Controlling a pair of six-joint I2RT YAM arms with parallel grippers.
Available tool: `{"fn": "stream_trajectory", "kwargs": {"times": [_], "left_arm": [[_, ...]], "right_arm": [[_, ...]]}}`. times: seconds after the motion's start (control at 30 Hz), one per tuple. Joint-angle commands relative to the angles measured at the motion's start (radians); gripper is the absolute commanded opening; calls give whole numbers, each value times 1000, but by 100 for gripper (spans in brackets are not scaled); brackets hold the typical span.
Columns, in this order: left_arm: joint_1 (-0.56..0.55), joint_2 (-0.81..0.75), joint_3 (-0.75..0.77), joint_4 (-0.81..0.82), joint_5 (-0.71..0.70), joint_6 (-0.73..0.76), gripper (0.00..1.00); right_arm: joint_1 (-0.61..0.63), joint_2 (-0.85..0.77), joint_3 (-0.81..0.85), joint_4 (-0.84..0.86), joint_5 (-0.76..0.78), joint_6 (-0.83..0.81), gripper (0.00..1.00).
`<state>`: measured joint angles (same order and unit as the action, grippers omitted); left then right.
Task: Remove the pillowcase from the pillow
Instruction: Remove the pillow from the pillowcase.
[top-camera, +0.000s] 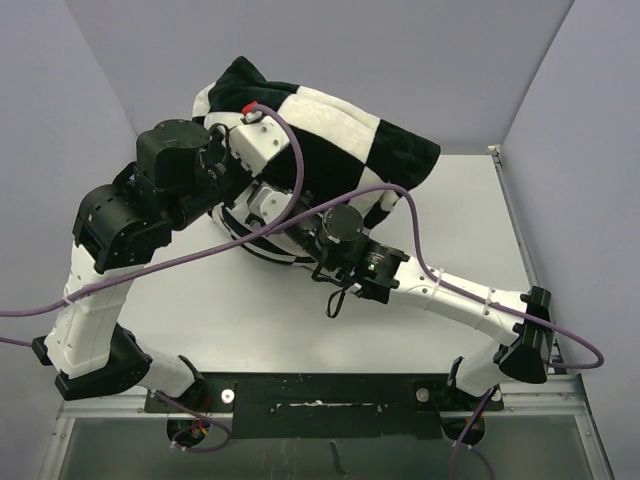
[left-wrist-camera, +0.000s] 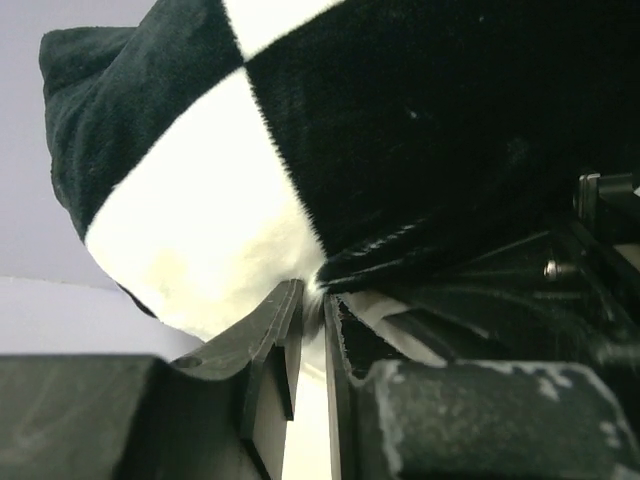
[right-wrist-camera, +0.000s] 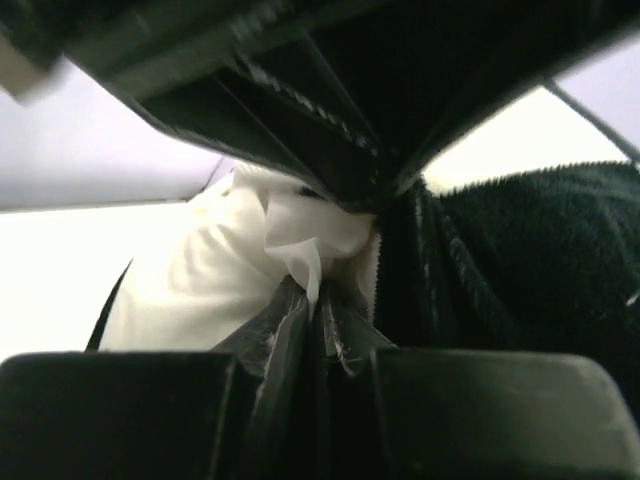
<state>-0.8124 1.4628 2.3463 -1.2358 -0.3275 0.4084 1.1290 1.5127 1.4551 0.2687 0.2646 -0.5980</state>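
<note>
The black-and-white checkered pillowcase (top-camera: 340, 130) is bunched and lifted off the table at the back centre, above both wrists. My left gripper (left-wrist-camera: 315, 292) is shut on the pillowcase's (left-wrist-camera: 400, 150) lower hem, where a black square meets a white one. My right gripper (right-wrist-camera: 322, 290) reaches in from the right under the cover. It is shut on a pinch of the plain white pillow (right-wrist-camera: 200, 280), which shows at the cover's opening beside the dark pillowcase (right-wrist-camera: 520, 250). In the top view both pairs of fingertips are hidden under fabric and arm links.
The white table (top-camera: 250, 310) lies below the lifted bundle, with grey walls at the back and sides. The table's right edge (top-camera: 510, 220) runs beside the right arm. Purple cables (top-camera: 410, 220) loop over both arms and across the bundle.
</note>
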Motion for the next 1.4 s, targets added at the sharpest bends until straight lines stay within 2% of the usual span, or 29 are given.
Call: {"fn": "stream_trajectory", "kwargs": {"times": [0.0,0.07,0.17,0.27,0.4,0.57,0.7,0.93,1.1,1.2,1.37], "left_arm": [[-5,-173,-144,291,9,101,26],[-5,-248,-301,410,18,176,37],[-5,-336,-498,529,26,269,43],[-5,-372,-611,605,28,297,48],[-5,-385,-635,583,111,280,55],[-4,-398,-709,658,198,405,61],[-5,-393,-793,771,225,525,63],[9,-359,-855,1004,183,637,63],[23,-375,-862,990,194,681,63],[60,-380,-881,998,197,733,63],[207,-352,-897,1154,209,782,62]], "right_arm": [[-68,-66,-108,-7,100,144,0],[-94,-92,-127,-22,48,226,0],[-126,-111,-127,-52,-30,312,0],[-155,-123,-121,-69,-88,388,0],[-228,-149,-132,-63,-201,526,0],[-284,-166,-137,-47,-329,642,0],[-288,-166,-122,-67,-365,655,0],[-287,-173,-129,-92,-390,658,0],[-288,-178,-140,-106,-382,648,0],[-287,-178,-138,-118,-381,644,0],[-287,-180,-138,-142,-372,633,0]]}}
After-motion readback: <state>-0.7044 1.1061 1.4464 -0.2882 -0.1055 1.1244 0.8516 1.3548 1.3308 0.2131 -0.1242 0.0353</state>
